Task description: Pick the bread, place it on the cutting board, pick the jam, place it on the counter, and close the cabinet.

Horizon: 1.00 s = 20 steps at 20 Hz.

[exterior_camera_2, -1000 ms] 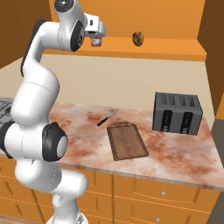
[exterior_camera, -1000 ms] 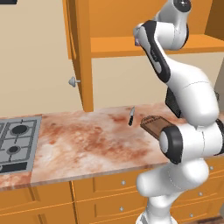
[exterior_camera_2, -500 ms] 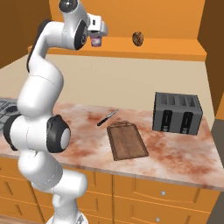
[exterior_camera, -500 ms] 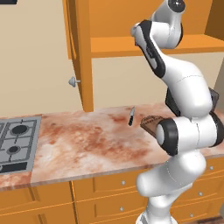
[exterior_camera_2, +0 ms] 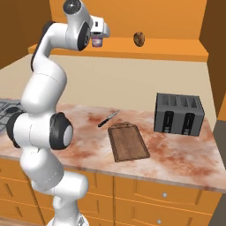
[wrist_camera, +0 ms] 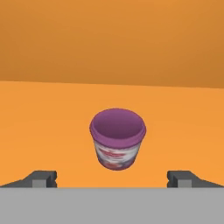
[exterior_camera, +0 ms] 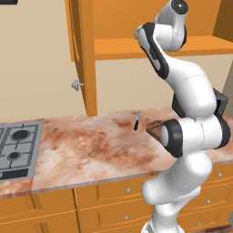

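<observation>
Orange wood runs through this rendered kitchen: the cabinet point(exterior_camera: 82, 50) on the wall stands with its door swung open, the door's round silver knob point(exterior_camera: 76, 84) facing out over the worktop, and its shelf point(exterior_camera_2: 132, 47) spans the back wall in the right base view. Below it lies the counter point(exterior_camera: 91, 145), a long marbled reddish-brown and cream slab with orange drawers point(exterior_camera_2: 163, 194) beneath. At the counter's left end in the left base view sits a grey gas hob point(exterior_camera: 16, 148). Over on the right side in the right base view stands a black toaster point(exterior_camera_2: 178, 114), and just left of it the cutting board point(exterior_camera_2: 128, 142) lies flat on the counter, its short handle end toward the wall. Near that handle end, apart from the board, lies a small dark-handled knife point(exterior_camera_2: 108, 118). Up on the cabinet shelf rests the bread point(exterior_camera_2: 139, 39), a small mottled brown lump, well apart from the board. Left of the bread on the same shelf stands the jam point(wrist_camera: 117, 139), upright, purple with a pale label. In the hand view the gripper point(wrist_camera: 113, 179) faces the jar, its two fingertips point(wrist_camera: 43, 178) spread wide to either side of it, not touching it
</observation>
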### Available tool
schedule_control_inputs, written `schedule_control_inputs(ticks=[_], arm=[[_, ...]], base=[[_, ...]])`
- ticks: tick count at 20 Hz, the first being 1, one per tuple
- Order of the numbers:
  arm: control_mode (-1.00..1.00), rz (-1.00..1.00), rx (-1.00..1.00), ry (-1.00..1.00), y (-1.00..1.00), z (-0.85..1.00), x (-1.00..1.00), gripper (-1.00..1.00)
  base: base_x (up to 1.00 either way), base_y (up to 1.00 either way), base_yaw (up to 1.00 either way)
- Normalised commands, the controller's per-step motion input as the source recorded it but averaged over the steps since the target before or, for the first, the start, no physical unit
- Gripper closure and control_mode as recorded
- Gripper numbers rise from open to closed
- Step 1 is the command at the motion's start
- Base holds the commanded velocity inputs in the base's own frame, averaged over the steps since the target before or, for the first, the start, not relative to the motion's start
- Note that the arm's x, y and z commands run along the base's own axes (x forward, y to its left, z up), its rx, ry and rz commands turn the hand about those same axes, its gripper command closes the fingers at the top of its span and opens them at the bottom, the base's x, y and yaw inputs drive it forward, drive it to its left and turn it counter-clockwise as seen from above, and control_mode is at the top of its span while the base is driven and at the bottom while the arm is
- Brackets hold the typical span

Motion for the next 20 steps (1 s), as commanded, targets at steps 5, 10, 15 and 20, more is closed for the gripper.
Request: schedule_control_inputs(ticks=[5,10,15,20], arm=[[-1.0,0.0,0.0,0.0,0.0,-0.06,0.21,-1.0],[-1.0,0.0,0.0,0.0,0.0,0.0,0.22,-1.0],[-1.0,0.0,0.0,0.0,0.0,0.0,0.2,-1.0],[-1.0,0.0,0.0,0.0,0.0,0.0,0.15,-1.0]], base=[[0.0,0.0,0.0],[0.0,0.0,0.0],[0.0,0.0,0.0],[0.0,0.0,0.0]])
